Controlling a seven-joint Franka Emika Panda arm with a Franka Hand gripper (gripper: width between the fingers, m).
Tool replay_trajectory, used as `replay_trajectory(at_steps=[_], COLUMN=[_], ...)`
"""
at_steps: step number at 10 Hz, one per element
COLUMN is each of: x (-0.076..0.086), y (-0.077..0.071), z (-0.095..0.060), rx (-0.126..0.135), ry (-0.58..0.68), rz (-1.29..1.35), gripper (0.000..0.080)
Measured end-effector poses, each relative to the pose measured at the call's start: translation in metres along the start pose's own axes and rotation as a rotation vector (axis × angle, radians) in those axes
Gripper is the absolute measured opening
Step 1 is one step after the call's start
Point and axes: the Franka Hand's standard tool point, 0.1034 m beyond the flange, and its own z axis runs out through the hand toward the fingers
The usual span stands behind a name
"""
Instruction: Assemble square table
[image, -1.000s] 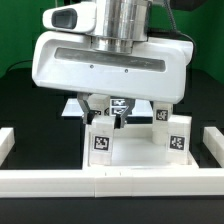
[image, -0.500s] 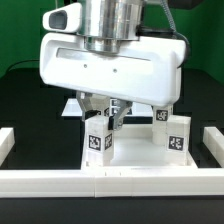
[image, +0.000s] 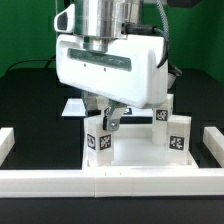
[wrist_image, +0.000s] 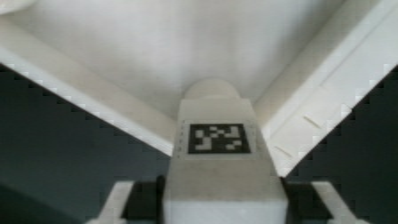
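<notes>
Swinging round since a second ago, the gripper (image: 105, 122) has its jaws clamped on a leg post (wrist_image: 217, 135), twisting it into the square panel (wrist_image: 178, 45).

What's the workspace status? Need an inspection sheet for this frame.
Surface: black table, white border rails along its edges.
Job's things: square panel lying flat, tagged leg post at the gripper.
Clutter: nothing seen.
Grippers: gripper low at a tagged part by the panel; shut on it.
Cables: dark cable above the arm.
Surroundings: green backdrop.
</notes>
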Motion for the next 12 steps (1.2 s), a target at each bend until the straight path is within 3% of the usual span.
replay_trajectory(at_steps=[2, 3, 6, 8, 9, 10, 11, 12], x=[-0.0004, -0.0024, -0.0051, -0.0060, -0.0063, -0.0069, -0.0068, -0.0068], y=[-0.0004, -0.0028, -0.0074, -0.0074, -0.0072, -0.0073, -0.0069, -0.0068], z=[0.0004, 0.0006, 0.0004, 0.0003, 0.0004, 0.0003, 0.0006, 0.0007], rx=[0.042, 0.048, 0.047, 0.043, 0.041, 0.039, 0.039, 0.038], ry=[0.006, 0.008, -0.007, -0.009, -0.008, -0.009, -0.007, -0.005], rz=[0.314, 0.474, 0.791, 0.771, 0.723, 0.682, 0.619, 0.522], gripper=[0.0285, 0.0285, 0.0288, 0.0288, 0.0385, 0.0385, 0.0559, 0.0630])
